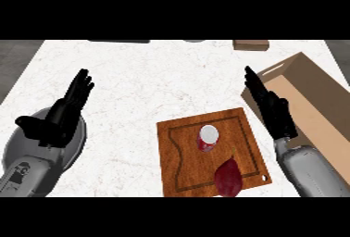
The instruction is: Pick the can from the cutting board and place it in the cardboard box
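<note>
Left robot hand [63, 110] open, can [209, 138] on cutting board [179, 152], cardboard box [309, 99] beside

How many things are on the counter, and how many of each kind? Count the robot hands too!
Robot hands: 2, the left robot hand and the right robot hand
Cutting board: 1
Can: 1
Dark red vegetable: 1
Cardboard box: 1
Small brown block at the far edge: 1
Grey bowl: 1
Dark object at the far edge: 1
Round grey object at the far edge: 1
Total: 10

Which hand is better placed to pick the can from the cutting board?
Probably the right hand: it is open beside the cutting board, between the can and the cardboard box. The left hand is farther away.
</note>
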Action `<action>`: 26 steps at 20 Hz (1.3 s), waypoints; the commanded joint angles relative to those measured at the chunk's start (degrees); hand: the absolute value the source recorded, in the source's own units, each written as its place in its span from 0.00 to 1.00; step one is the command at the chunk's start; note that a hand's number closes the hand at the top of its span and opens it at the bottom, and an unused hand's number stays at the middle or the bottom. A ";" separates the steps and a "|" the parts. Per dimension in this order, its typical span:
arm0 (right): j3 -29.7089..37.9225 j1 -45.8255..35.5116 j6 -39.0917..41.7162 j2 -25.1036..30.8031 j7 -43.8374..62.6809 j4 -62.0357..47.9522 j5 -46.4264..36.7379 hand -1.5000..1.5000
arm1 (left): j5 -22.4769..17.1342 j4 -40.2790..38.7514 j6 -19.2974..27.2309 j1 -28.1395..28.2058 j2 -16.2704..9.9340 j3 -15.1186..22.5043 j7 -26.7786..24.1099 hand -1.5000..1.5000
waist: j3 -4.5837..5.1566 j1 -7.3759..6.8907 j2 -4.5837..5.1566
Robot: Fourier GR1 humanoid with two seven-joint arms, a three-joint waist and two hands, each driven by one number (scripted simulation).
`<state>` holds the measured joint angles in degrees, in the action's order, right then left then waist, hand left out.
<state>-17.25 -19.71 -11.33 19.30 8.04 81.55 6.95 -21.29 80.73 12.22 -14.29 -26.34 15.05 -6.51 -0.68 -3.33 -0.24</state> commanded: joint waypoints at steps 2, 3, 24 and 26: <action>9.16 -3.61 7.71 1.17 -7.06 -7.05 7.64 1.00 | -0.63 1.85 2.64 0.45 1.12 -3.06 2.78 0.50 | 0.61 2.62 0.41; 11.07 -4.69 8.40 0.51 -9.40 -9.48 9.18 1.00 | -0.84 4.07 3.87 5.16 1.40 -2.78 2.32 0.50 | 0.58 1.86 0.40; -2.11 -20.41 38.87 20.78 -17.82 -19.99 -11.06 0.00 | -1.59 11.28 8.83 5.14 4.33 -3.39 13.56 0.50 | 0.84 2.06 0.07; -2.62 -19.79 43.17 21.89 -15.15 -17.72 -10.13 0.00 | -0.82 13.52 9.46 6.58 4.34 -2.87 14.11 0.50 | 0.76 2.78 -0.14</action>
<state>-16.92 -36.95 23.30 38.36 -12.65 61.63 -2.60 -22.77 91.70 20.81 -8.25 -21.84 11.80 6.01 0.13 -0.66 -0.21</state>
